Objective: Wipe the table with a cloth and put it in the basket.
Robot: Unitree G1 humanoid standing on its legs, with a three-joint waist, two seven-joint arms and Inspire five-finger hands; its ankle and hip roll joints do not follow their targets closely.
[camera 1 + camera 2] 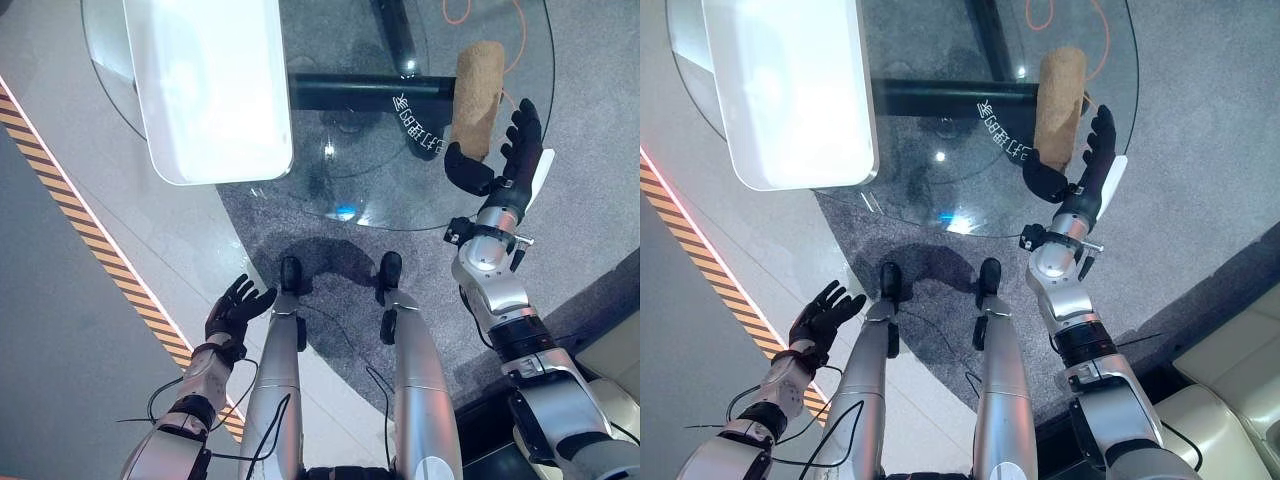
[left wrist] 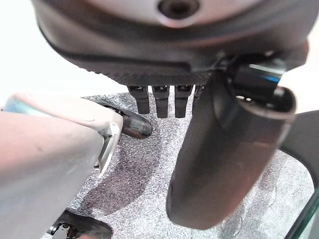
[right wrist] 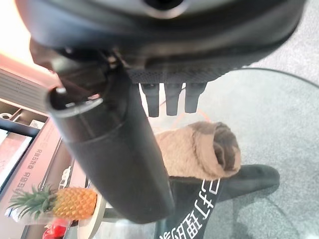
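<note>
Clearly, from the left eye view, the rolled brown cloth (image 1: 476, 97) lies on the round glass table (image 1: 330, 170), near its rim, well apart from the white basket (image 1: 205, 85) resting across the table's far side. The right hand (image 1: 500, 160) sits just beside the cloth's near end, fingers straight, thumb spread, gripping nothing. The left hand (image 1: 236, 306) hangs off the table, fingers relaxed.

The right wrist view shows the cloth (image 3: 199, 149) just past the fingertips (image 3: 172, 102). My advice: close the fingers and thumb round the roll before sweeping.
</note>
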